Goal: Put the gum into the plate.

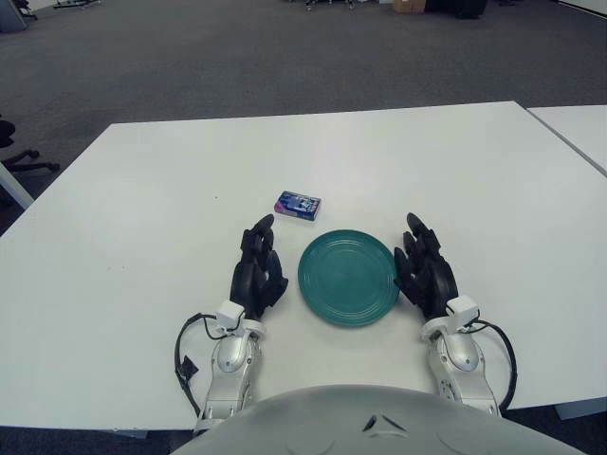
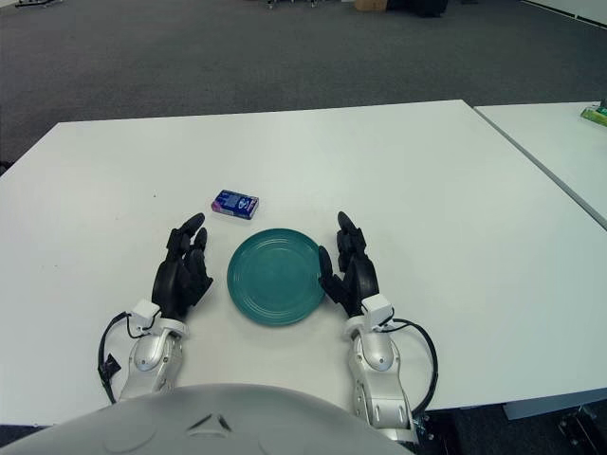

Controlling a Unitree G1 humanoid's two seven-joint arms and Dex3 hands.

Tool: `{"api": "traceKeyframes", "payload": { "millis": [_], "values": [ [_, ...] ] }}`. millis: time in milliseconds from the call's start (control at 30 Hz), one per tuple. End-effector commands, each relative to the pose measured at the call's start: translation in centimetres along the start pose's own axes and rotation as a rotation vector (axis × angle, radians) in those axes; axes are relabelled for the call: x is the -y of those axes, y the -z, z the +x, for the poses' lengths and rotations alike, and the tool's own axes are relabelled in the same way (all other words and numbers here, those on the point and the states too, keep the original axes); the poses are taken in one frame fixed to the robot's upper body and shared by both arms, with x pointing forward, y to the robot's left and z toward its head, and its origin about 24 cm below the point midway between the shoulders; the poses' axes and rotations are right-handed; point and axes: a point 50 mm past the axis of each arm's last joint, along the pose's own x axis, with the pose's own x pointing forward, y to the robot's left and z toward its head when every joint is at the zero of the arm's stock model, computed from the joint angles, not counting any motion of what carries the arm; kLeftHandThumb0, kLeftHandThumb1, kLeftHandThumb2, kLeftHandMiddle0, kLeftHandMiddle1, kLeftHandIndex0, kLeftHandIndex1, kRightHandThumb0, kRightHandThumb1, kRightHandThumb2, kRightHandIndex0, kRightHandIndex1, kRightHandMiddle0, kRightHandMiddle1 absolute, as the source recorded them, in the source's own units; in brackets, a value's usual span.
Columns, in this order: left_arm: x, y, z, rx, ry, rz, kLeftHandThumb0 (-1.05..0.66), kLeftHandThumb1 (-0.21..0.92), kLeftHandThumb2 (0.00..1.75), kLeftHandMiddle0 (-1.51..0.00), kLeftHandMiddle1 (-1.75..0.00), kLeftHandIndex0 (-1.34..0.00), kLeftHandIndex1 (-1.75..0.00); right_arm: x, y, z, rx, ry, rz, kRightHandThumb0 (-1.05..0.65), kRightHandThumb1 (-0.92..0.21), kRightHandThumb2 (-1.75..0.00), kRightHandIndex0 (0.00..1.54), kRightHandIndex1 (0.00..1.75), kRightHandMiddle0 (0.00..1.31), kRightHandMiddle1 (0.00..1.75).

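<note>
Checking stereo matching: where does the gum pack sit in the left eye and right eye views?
Left eye view: gum pack at centre, just beyond the plate's far-left rim.
Right eye view: gum pack left of centre, same spot relative to the plate.
Shared landmark: the green plate, between the open left hand and right hand.

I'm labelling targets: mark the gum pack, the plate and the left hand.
gum pack (image 1: 298, 205), left eye view, top face.
plate (image 1: 322, 298), left eye view, near-left rim.
left hand (image 1: 258, 270), left eye view, back of hand.

- Around the plate (image 1: 348, 277) the white table (image 1: 142, 237) is bare.
- The gum pack (image 1: 297, 205) lies just beyond the plate's far-left edge, with open table on every side of it.
- The left hand (image 1: 258, 272) and right hand (image 1: 424, 270) rest on either side of the plate.
</note>
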Motion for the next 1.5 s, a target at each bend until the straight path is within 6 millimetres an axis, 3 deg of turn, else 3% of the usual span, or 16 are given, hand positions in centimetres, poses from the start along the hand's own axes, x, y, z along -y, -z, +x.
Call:
{"api": "traceKeyframes", "payload": {
  "millis": [0,67,300,533,667,800,967,1467],
  "values": [
    [-2.2,-4.3,4.8,0.198,0.016,0.19,-0.89,0.92,0.64,-0.23,0.0,0.0,-0.69,0.0,1.2,0.1,-0.066,0.014,0.019,-0.8,-0.92,-0.65,0.09,0.01,0.0,0.3],
    [-3.1,-5.3,6.6,0.285,0.019,0.381,-0.9,0.92,0.56,-0.22,0.0,0.0,-0.69,0.0,1.3,0.3,-0.067,0.016,0.018,-0.79,-0.92,-0.66,0.1,0.01,0.0,0.32],
    [-3.4,-8.1,11.8,0.458,0.091,0.814,-0.98,0.92,0.43,-0.23,-0.01,0.0,-0.77,-0.1,1.6,0.8,-0.066,0.02,0.028,-0.77,-0.92,-0.65,0.11,0.01,0.0,0.36],
    [-3.8,-8.6,13.7,0.516,0.175,1.007,-1.04,0.92,0.42,-0.25,-0.01,0.0,-0.91,-0.2,1.7,1.2,-0.057,0.022,0.029,-0.77,-0.92,-0.62,0.12,0.01,0.0,0.38],
    [-3.5,-10.2,16.7,0.511,0.353,1.229,-1.05,0.92,0.39,-0.25,0.0,-0.02,-0.98,-0.1,1.8,1.2,-0.056,0.02,0.044,-0.77,-0.92,-0.61,0.12,0.01,0.0,0.4],
    [-2.6,-11.1,18.3,0.471,0.467,1.278,-1.03,0.92,0.31,-0.25,-0.01,-0.05,-1.03,-0.1,2.1,1.3,-0.066,0.024,0.067,-0.77,-0.92,-0.6,0.12,0.01,0.0,0.41],
    [-2.1,-10.6,19.2,0.409,0.556,1.326,-0.99,0.92,0.24,-0.26,-0.01,-0.07,-1.06,0.0,2.4,1.3,-0.078,0.03,0.071,-0.78,-0.92,-0.6,0.13,0.01,0.0,0.42],
    [0.0,-9.1,20.2,0.295,0.708,1.454,-0.84,0.9,0.14,-0.22,0.0,-0.17,-1.19,0.3,2.8,1.6,-0.071,0.054,0.068,-0.76,-0.92,-0.62,0.18,0.02,0.0,0.48]
  ]
}}
